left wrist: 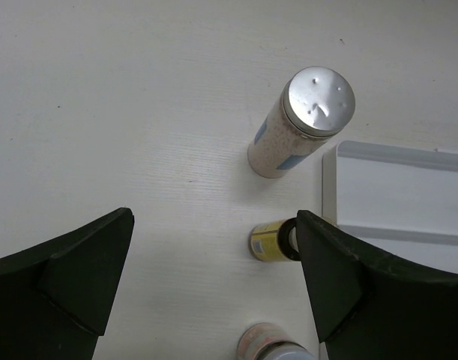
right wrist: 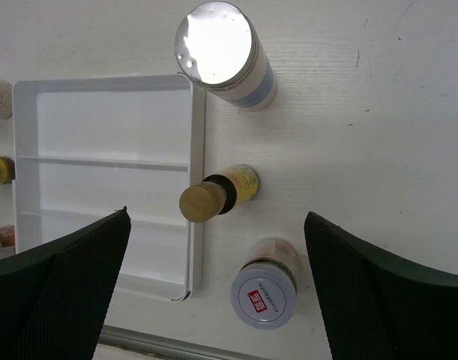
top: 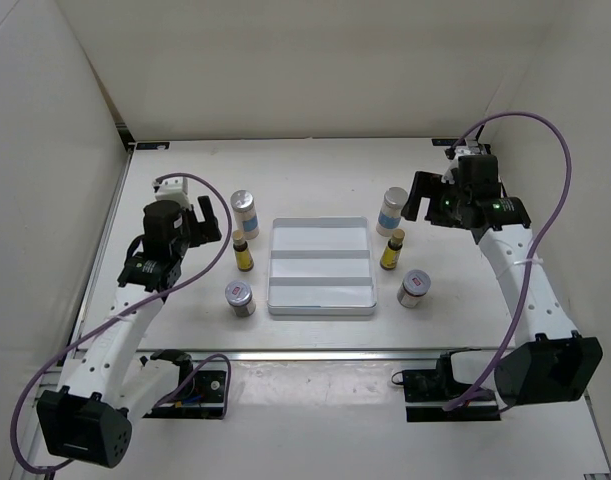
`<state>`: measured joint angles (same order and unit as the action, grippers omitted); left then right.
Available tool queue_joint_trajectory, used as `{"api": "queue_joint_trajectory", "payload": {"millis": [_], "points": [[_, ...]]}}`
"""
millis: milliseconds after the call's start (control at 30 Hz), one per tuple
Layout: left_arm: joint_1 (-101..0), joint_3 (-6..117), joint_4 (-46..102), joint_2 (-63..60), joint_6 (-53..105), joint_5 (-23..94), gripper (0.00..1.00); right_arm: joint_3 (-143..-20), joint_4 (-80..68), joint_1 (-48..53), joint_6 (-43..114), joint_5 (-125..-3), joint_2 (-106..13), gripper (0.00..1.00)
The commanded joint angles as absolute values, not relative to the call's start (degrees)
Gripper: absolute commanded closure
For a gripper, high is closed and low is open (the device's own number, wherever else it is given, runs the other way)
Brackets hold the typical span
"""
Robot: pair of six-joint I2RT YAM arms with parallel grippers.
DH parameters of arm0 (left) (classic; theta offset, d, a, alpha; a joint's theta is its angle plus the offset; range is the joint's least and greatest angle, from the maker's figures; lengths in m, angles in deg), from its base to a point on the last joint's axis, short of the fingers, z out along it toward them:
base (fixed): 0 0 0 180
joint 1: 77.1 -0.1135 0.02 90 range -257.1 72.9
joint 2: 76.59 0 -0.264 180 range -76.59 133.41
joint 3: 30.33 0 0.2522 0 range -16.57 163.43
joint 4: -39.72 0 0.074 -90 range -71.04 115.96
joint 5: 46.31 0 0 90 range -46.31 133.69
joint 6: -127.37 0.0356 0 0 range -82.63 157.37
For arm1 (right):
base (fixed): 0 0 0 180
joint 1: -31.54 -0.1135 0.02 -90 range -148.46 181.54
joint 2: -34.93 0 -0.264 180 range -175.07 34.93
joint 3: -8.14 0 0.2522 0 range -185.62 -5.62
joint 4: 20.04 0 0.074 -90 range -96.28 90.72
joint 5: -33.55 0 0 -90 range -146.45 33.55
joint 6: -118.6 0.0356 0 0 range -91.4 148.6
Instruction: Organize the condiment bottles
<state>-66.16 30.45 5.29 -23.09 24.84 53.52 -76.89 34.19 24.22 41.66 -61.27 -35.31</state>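
We look down on a white table [top: 315, 165] boxed in by plain white walls [top: 285, 60], with a flat white-grey rectangular tray [top: 320, 236] at frame centre. In a column left of it stand a white blue-labelled bottle with a silver cap [top: 244, 212], a tiny yellow bottle with a tan cap [top: 243, 253] and a squat silver-lidded jar [top: 240, 297]. Right of it stand a second white bottle [top: 392, 210], a second yellow bottle [top: 392, 250] and a second jar [top: 414, 288]. All six are on the table, outside the tray. The left wrist view catches small pits in the silver cap and only a tray corner. The right wrist view takes in nearly the whole tray. The left gripper [left wrist: 214, 217] and right gripper [right wrist: 217, 216] both gape wide, holding nothing.
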Motion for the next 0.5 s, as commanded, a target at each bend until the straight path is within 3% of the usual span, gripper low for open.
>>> {"api": "queue_joint_trajectory", "payload": {"millis": [0, 333, 467], "points": [[-65.9, 29.6, 6.2, -23.1, 23.3, 58.5, 0.0, -77.3, 33.4, 23.9, 43.2, -61.2, -37.5, 0.0], [-64.8, 29.6, 6.2, -23.0, 22.6, 59.3, 0.0, -81.9, 38.6, 23.9, 44.9, -60.8, -44.1, 0.0], [-64.8, 30.1, 6.2, -23.0, 21.1, 56.4, 0.0, -80.5, 35.5, 23.9, 46.0, -60.8, -40.8, 0.0]]}}
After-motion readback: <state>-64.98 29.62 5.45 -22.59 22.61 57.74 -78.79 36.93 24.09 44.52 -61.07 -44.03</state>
